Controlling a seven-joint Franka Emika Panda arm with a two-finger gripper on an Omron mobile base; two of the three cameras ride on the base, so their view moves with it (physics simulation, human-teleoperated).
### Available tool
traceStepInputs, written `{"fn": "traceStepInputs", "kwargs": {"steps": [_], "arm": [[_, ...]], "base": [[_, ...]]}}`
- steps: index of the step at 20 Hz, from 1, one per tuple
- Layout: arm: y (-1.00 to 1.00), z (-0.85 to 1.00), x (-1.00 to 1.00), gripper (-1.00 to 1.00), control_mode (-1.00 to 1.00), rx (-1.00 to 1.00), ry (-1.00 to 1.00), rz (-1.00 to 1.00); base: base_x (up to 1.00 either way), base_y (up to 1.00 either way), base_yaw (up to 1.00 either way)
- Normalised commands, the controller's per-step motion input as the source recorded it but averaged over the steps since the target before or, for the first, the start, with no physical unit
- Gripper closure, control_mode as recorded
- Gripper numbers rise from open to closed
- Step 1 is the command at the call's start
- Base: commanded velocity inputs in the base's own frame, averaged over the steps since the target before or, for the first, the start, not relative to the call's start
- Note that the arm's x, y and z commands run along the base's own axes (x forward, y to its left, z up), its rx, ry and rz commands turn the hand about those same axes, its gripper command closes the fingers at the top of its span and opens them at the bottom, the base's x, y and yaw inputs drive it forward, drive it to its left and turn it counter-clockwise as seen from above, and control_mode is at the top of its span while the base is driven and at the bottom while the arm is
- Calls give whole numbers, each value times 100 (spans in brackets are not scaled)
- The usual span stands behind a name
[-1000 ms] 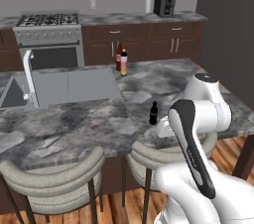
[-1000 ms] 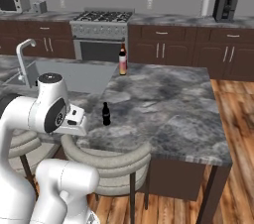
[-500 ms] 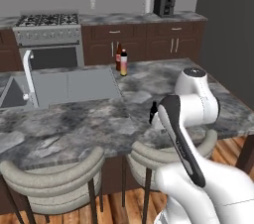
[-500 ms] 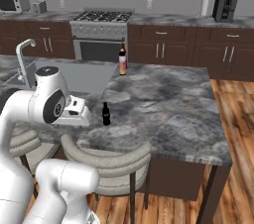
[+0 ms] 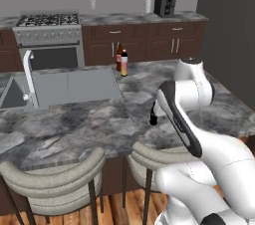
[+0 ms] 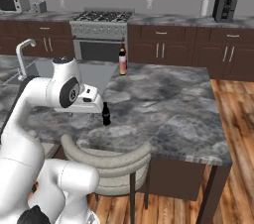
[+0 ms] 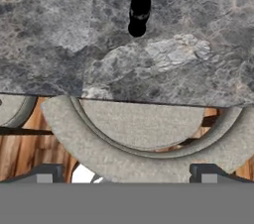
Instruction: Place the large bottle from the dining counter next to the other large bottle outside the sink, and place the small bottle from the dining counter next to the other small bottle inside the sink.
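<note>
A small black bottle (image 7: 139, 7) stands upright on the marbled dining counter (image 6: 163, 114) near its front edge; it shows too in the right base view (image 6: 105, 114) and, half behind my arm, in the left base view (image 5: 153, 117). My gripper (image 7: 126, 172) is open and empty, hovering over the counter's front edge, short of that bottle. At the counter's far edge, right of the sink (image 5: 74, 85), the dark-brown large bottle (image 5: 119, 56) stands right beside the pale cream-pink large bottle (image 5: 124, 63). The other small bottle is out of view.
Grey upholstered stools (image 5: 55, 179) (image 6: 106, 161) are tucked under the counter's front edge. An arched white faucet (image 5: 27, 74) rises left of the basin. Along the back wall stand a stove (image 5: 47, 20), a paper towel roll (image 5: 148, 3) and a coffee machine (image 5: 164, 2).
My arm has swung, carrying the hand a little up and closer to the small black bottle. The jaws have stayed open. No bottle has moved.
</note>
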Motion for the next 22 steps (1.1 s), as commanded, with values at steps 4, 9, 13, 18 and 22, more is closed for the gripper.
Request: {"fn": "traceStepInputs", "kwargs": {"steps": [4, 9, 13, 18, 22], "arm": [[-1, 0, 26, -100, -100, 0, 0, 1], [0, 0, 77, -100, -100, -4, 0, 0], [0, 0, 62, -100, -100, 0, 0, 0], [0, -1, 47, -100, -100, 1, 0, -1], [-5, -8, 16, -100, -100, 0, 0, -3]], "base": [[0, 0, 0], [0, 0, 0], [0, 0, 0], [0, 0, 0], [0, 0, 0]]}}
